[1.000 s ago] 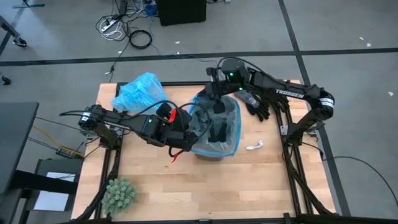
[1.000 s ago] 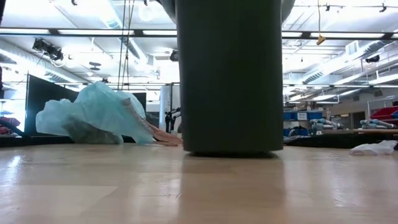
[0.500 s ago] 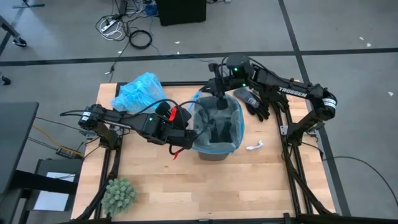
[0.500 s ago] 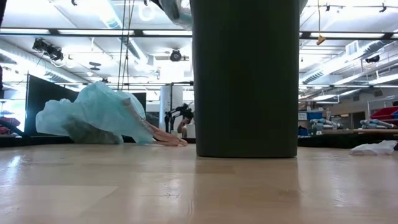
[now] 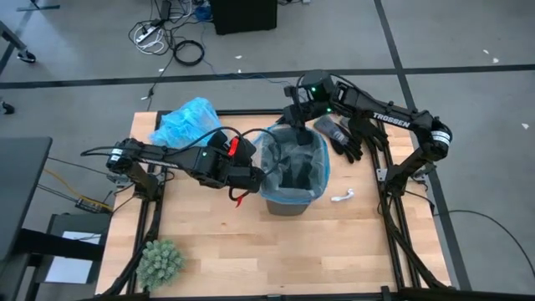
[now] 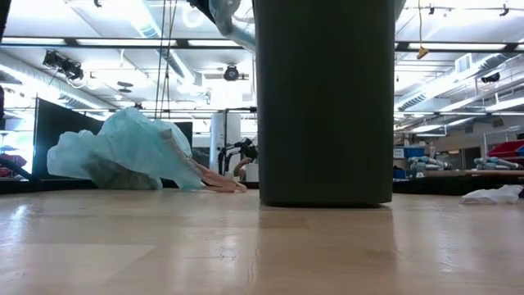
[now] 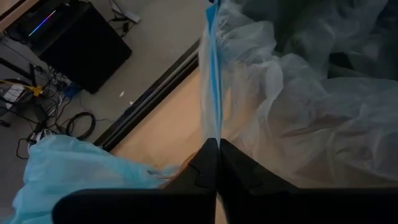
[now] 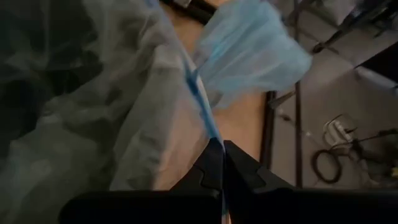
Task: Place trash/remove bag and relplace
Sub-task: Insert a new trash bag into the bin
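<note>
A dark bin (image 5: 291,203) (image 6: 323,102) stands upright mid-table, lined with a pale, clear grey-blue bag (image 5: 294,167) that has a blue rim. My left gripper (image 5: 256,176) is shut on that rim at the bin's left side. My right gripper (image 5: 297,122) is shut on it at the far side. The bright sky-blue bag (image 5: 185,124) (image 6: 123,152) lies crumpled on the table's far-left part, touched by neither gripper. One white scrap (image 5: 343,197) (image 6: 490,196) lies right of the bin; other trash is out of sight. My left gripper pinches the pale bag's blue rim (image 7: 211,118) between its two fingers, coming from the table's left. The rim runs taut and straight away from the fingertips, and the film hangs down into the bin. My right gripper pinches the same blue rim (image 8: 205,121) at the bin's far side, coming from the far edge and slanting down. The rim runs taut from its fingertips, and the film beside it is wrinkled.
A green spiky ball (image 5: 159,261) sits at the near-left corner. Dark glove-like things (image 5: 344,139) lie at the far right, beside the right arm. Bare wood shows along the near edge (image 5: 284,259). Cables and a dark box lie on the floor beyond the table.
The bin has slid a little toward the table's right and stands straighter. My right gripper has drawn its part of the rim toward the far edge, and my left gripper has shifted slightly up and right with its part. The bag's mouth is spread wider over the bin.
</note>
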Controlling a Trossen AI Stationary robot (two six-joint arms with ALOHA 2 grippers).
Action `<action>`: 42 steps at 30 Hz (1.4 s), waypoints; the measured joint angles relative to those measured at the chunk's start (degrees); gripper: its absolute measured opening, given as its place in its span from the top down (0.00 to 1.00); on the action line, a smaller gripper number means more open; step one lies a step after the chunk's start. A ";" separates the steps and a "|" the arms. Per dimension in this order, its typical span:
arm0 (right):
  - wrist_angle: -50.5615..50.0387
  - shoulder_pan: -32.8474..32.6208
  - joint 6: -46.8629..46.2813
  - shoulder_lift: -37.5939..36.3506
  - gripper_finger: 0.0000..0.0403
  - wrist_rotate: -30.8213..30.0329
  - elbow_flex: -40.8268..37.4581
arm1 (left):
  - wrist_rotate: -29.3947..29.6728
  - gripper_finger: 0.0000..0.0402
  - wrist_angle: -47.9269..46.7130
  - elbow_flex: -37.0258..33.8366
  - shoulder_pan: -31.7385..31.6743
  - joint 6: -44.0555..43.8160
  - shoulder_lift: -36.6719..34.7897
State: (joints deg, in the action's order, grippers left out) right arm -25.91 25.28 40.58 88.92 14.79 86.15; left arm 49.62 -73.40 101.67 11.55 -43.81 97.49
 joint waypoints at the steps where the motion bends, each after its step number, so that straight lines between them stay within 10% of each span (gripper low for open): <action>1: -0.95 0.00 -0.06 0.00 1.00 0.07 0.00 | -0.02 0.96 0.00 0.00 0.00 0.00 0.00; 22: -5.01 0.02 -15.88 -7.36 0.91 -1.60 0.02 | -3.00 0.96 3.77 -0.07 0.46 -1.20 7.45; 30: -12.61 1.24 -25.41 -15.07 0.94 -11.79 0.02 | -2.30 0.96 3.36 -0.07 0.50 -1.21 7.67; 42: -29.59 6.21 -41.78 -19.76 1.00 0.09 0.02 | -0.35 0.96 3.30 -0.07 0.46 -0.36 8.68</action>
State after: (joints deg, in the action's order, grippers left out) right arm -55.50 31.48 -1.20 69.17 14.88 86.17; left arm 49.28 -70.11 101.60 12.01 -44.18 106.17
